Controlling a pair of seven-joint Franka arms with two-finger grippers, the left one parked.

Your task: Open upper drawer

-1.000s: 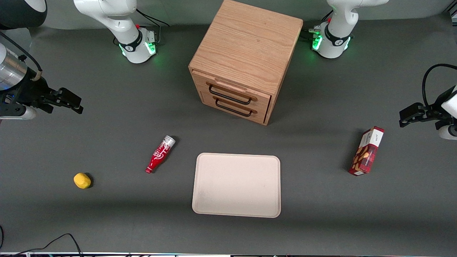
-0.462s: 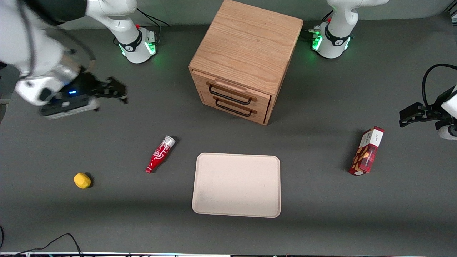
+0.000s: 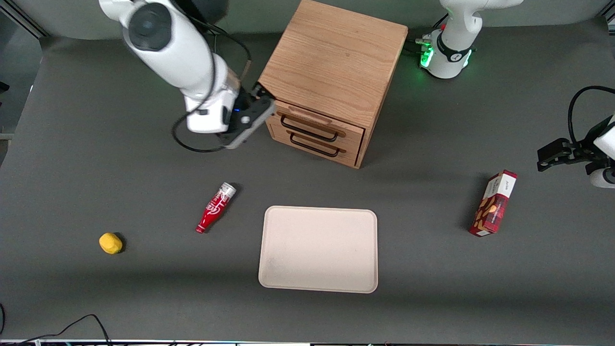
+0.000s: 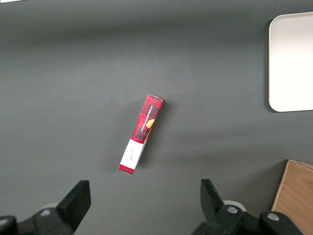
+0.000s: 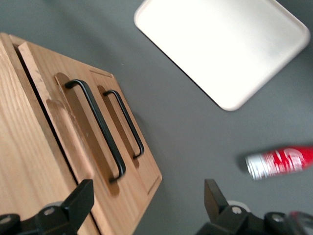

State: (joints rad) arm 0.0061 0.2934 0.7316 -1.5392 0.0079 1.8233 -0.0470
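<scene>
A: Where does the upper drawer [image 3: 312, 124] sit?

B: Shut, above its twin in the oak cabinet [image 3: 331, 62]. The pincer [image 3: 263, 101] hangs released beside the cabinet's corner.

A: Best hold?

B: Its thin black handle [image 5: 98, 128]: rigid wire, likely sliding lightly.

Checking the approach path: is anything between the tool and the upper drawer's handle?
Nothing: the right wrist view shows only bare drawer front between the open tool and the upper drawer handle.
</scene>
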